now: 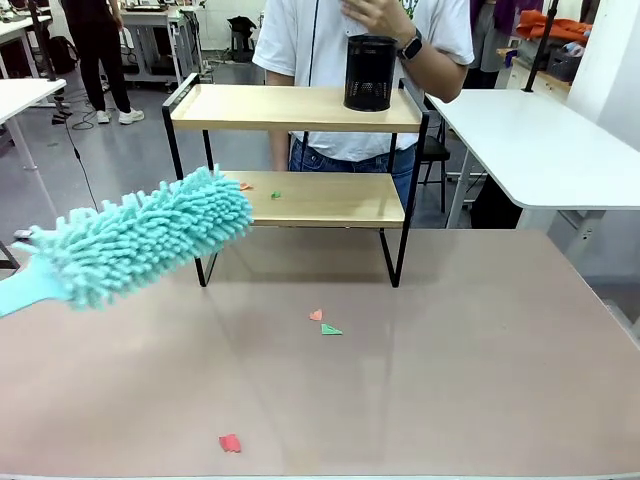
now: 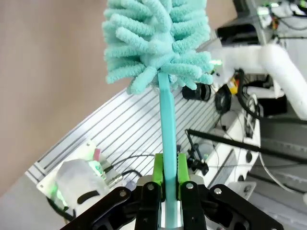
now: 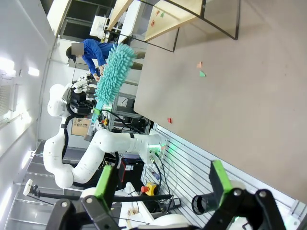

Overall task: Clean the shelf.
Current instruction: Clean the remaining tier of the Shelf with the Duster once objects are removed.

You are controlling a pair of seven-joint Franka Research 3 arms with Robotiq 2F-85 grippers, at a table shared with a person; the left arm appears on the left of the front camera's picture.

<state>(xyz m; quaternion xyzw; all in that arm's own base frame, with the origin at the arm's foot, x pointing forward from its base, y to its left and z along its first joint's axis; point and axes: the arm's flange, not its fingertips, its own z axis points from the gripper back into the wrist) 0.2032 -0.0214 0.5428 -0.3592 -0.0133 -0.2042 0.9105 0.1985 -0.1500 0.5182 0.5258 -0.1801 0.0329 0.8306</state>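
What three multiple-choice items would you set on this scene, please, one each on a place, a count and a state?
1. Where does the black mesh cup stand?
A) on the upper board of the shelf
B) on its lower board
C) on the table

2. How many paper scraps lie on the table in front of the shelf?
A) one
B) three
C) six

3. What is the state of the left tool?
A) open and empty
B) shut on the handle of the duster
C) shut on a scrap

Answers:
1 A: the cup sits at the upper board's right end.
2 B: a pink, a green and a red scrap lie there.
3 B: its green pads clamp the teal handle.
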